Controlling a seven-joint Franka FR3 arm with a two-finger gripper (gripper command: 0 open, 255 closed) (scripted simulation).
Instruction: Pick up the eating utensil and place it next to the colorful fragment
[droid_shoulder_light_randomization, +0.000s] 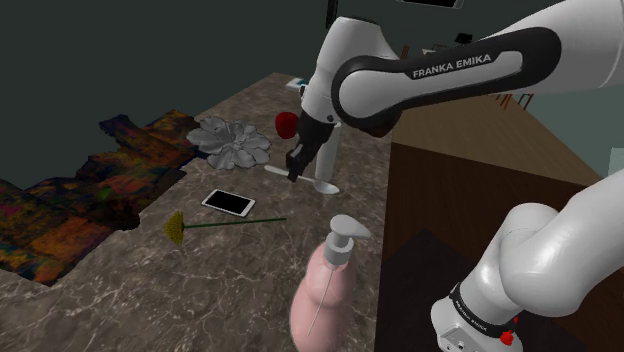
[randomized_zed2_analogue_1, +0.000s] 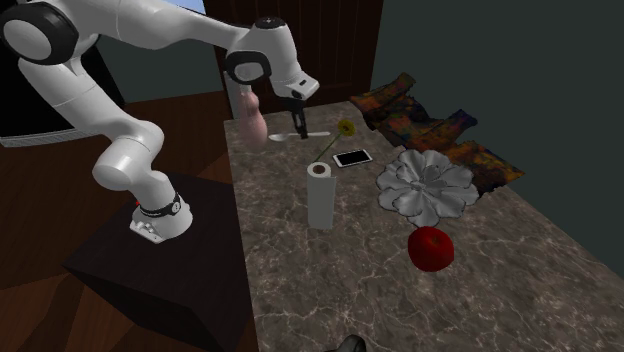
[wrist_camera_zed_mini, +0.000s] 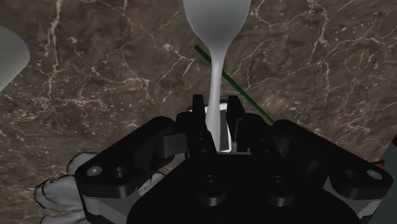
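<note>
At the left of the shoulder view, the colourful fragment lay along the edge of the marble counter, well apart from the utensil. To its right sat a grey flower-shaped dish, a phone and a yellow flower on a green stem. Near the centre, just right of a red apple, the gripper pointed down, clamped on the handle of the white spoon. Whether the spoon was clear of the counter could not be told. A pink pump bottle stood at lower centre-right.
</note>
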